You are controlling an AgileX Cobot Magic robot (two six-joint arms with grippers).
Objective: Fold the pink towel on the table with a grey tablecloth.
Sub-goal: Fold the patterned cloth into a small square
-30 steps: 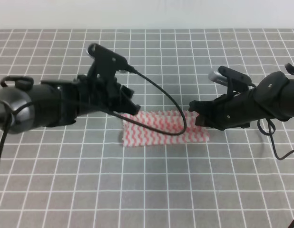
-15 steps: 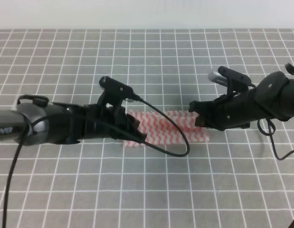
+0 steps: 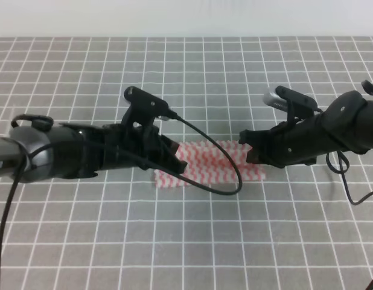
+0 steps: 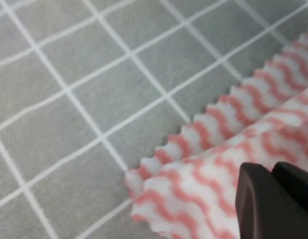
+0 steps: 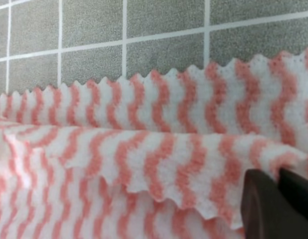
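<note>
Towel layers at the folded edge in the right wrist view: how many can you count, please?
2: the pink towel has an upper layer lying across a lower layer whose jagged edge sticks out behind. More may be hidden underneath.

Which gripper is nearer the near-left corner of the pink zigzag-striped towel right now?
Left. The left gripper sits over that end of the pink zigzag-striped towel; the right gripper is at the towel's opposite, right end.

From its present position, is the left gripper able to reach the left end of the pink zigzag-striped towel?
Probably yes. The left gripper is already over the left end of the pink zigzag-striped towel, with only grey gridded tablecloth around it and nothing in the way.
</note>
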